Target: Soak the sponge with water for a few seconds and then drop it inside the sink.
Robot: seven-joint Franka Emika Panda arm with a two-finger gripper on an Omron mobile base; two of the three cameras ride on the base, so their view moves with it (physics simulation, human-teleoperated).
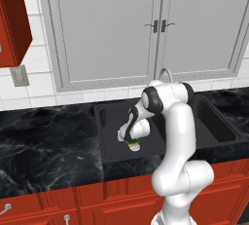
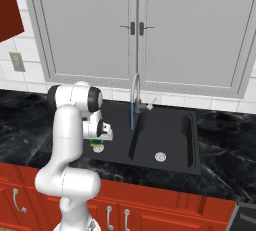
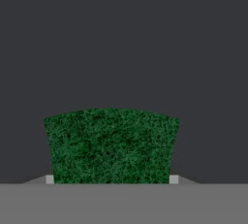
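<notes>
Right base view, sponge: the sponge [image 2: 97,147] sits at lower left of centre, yellow with a green face, pinched at the end of the tool [image 2: 98,145] over the left basin of the sink [image 2: 192,140].
Stream: the water [image 2: 132,116] falls as a thin blue line from the faucet [image 2: 135,91], right of the sponge and slightly higher in the frame; the two stand apart, not touching.
Deciding relation: judged from this, the sponge must travel rightward in the frame to meet the stream, which drops near the divider between basins.
Tool state: closed on the sponge; in the hand view the green scrub face [image 3: 111,145] fills the gap between the two fingertips [image 3: 49,179].
Arm pose: the arm [image 2: 67,140] rises at lower left, folds at the elbow, wrist pointing down into the basin.
Left base view: the sponge [image 1: 133,144] hangs at centre under the wrist, above the basin floor.
Desk: black marbled desk [image 2: 227,150] flanks the sink.
</notes>
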